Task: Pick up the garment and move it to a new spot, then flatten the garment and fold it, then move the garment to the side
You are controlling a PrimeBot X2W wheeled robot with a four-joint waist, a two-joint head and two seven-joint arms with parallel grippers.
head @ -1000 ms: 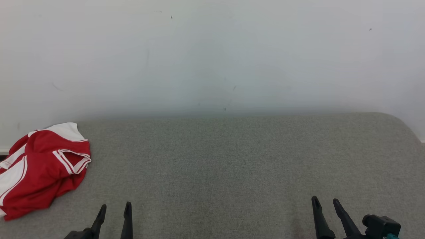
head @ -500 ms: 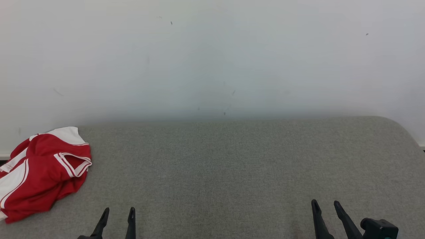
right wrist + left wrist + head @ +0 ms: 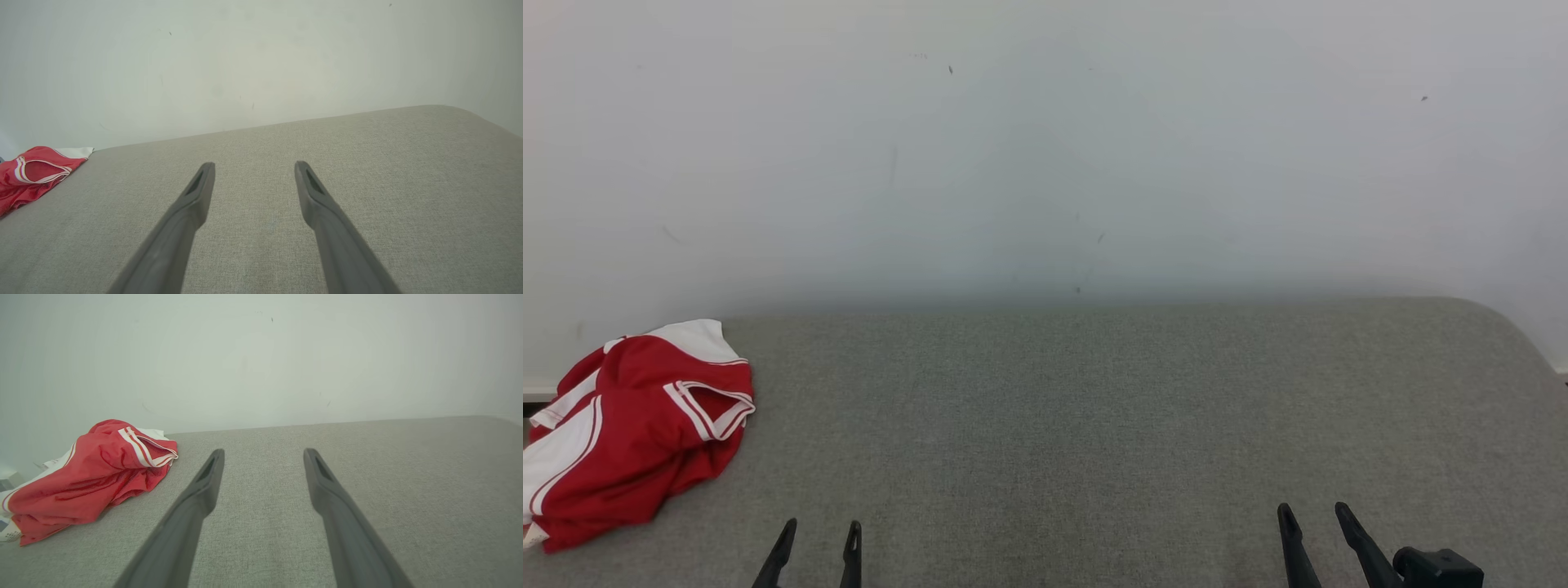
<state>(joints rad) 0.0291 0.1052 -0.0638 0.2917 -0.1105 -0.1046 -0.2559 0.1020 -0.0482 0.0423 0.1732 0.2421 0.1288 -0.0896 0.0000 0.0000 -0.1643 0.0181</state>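
Note:
The garment (image 3: 629,433) is a crumpled red shirt with white panels and stripes, heaped at the far left of the grey fabric surface (image 3: 1094,425). It also lies to the left in the left wrist view (image 3: 90,477) and at the left edge of the right wrist view (image 3: 32,173). My left gripper (image 3: 821,539) stands open at the bottom, right of the garment and apart from it, nothing between its fingers (image 3: 206,477). My right gripper (image 3: 1315,527) is open at the lower right, far from the garment, its fingers (image 3: 200,188) empty.
A pale wall (image 3: 1045,147) rises straight behind the grey surface. The surface's far right corner (image 3: 1511,327) is rounded. A dark strip of floor (image 3: 535,398) shows past the left edge, behind the garment.
The head camera has tilted up a little, so the whole picture has slid down. Both grippers sit lower in view and stay open. The garment has not moved.

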